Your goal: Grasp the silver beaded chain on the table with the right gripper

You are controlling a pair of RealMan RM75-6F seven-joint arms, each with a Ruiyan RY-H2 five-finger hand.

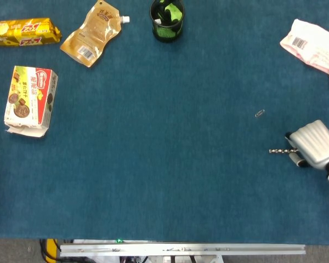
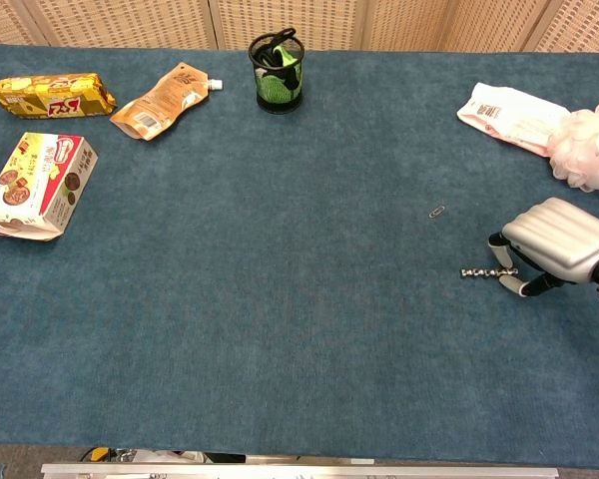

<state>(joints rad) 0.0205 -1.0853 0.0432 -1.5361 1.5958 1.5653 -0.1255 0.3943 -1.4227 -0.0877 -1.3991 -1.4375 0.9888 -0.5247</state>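
The silver beaded chain lies flat on the blue table, pointing left to right. My right hand hangs palm down over the chain's right end, which runs in under it. Its fingers curl toward the cloth. One white-tipped finger shows just behind the chain and another fingertip just in front, so they straddle it. Both fingertips show in plain view at the beads. My left hand is in neither view.
A small paperclip lies a little behind and left of the chain. A white and pink packet and a pink bath puff sit at the back right. A mesh pen cup is at the back near the middle; a pouch, snack bar and box are far left.
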